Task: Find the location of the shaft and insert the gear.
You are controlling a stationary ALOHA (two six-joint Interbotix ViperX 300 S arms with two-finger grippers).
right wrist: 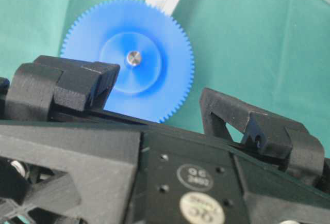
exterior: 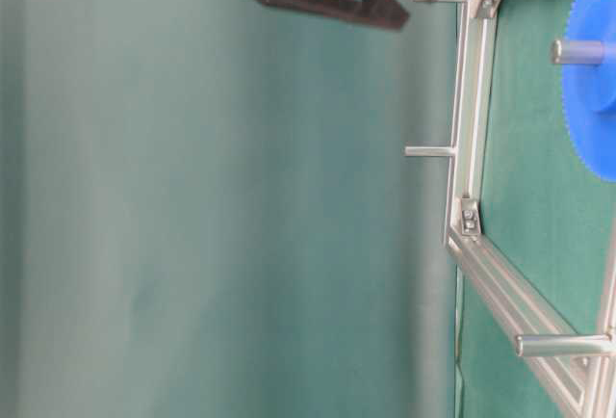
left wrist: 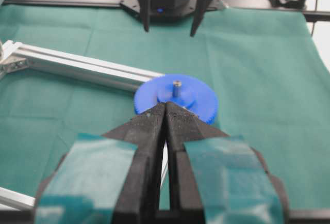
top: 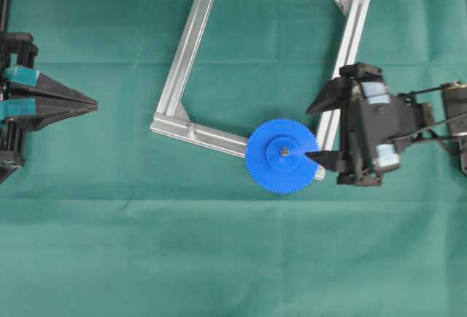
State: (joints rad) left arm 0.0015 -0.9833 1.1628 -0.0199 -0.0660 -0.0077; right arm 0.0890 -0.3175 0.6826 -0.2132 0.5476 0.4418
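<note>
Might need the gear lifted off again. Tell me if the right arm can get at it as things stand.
Probably yes. The right pincer stands open beside the gear, which sits on the shaft at the frame corner, with nothing between them.

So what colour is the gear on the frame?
Bright blue; the gear shows best in the right wrist view.

Gear (top: 282, 155): bright blue all over, fine-toothed rim, raised hub the same blue. Shaft (left wrist: 177, 84) at its centre: silver-grey. Frame (top: 191, 43): pale brushed silver aluminium. Worktop (top: 109, 244): plain dark green cloth, no pattern. My right tool (top: 322, 131): matt black. My left tool (top: 93, 102): black, teal tape patches behind the fingers.
</note>
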